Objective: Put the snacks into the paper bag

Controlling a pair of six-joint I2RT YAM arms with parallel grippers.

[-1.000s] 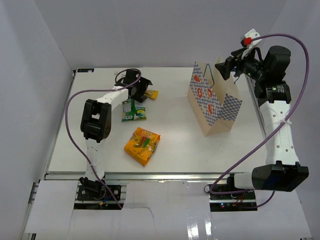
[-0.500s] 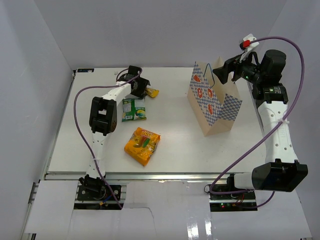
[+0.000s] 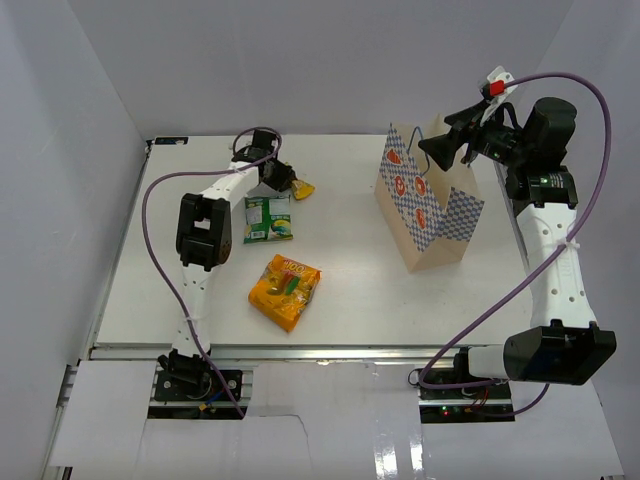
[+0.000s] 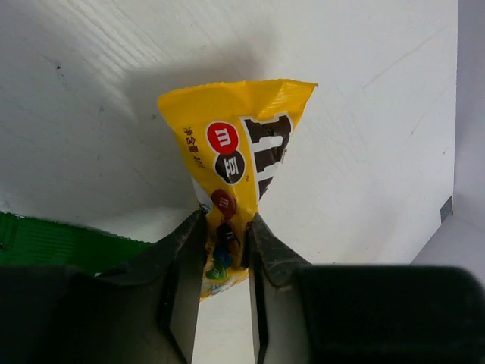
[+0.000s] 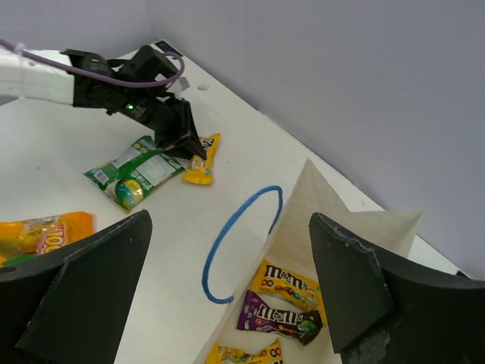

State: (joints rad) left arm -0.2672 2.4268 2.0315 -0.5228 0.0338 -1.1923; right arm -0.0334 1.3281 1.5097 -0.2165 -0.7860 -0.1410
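While your left gripper (image 4: 226, 227) sits low over the far left part of the table (image 3: 350, 270), its fingers (image 4: 182, 250) are drawn close together and pinch the narrow end of a yellow packet (image 4: 235, 144), one pad pressed on each side, with the rest of the wrapper fanning out ahead of them over the white surface. You have the green-white pouch (image 3: 268, 220) lying just beside that grip, and the orange-yellow pouch (image 3: 285, 291) lies flat nearer the arm bases, apart from both. Your right gripper (image 3: 437, 150) hangs above the mouth of the paper bag (image 3: 425, 215), jaws spread wide with nothing between them. That bag stands upright on the right side of the table, a blue cord handle (image 5: 241, 243) arching up, and inside it you can see two yellow wrappers (image 5: 288, 284) and a dark purple wrapper (image 5: 276, 318) lying at the bottom
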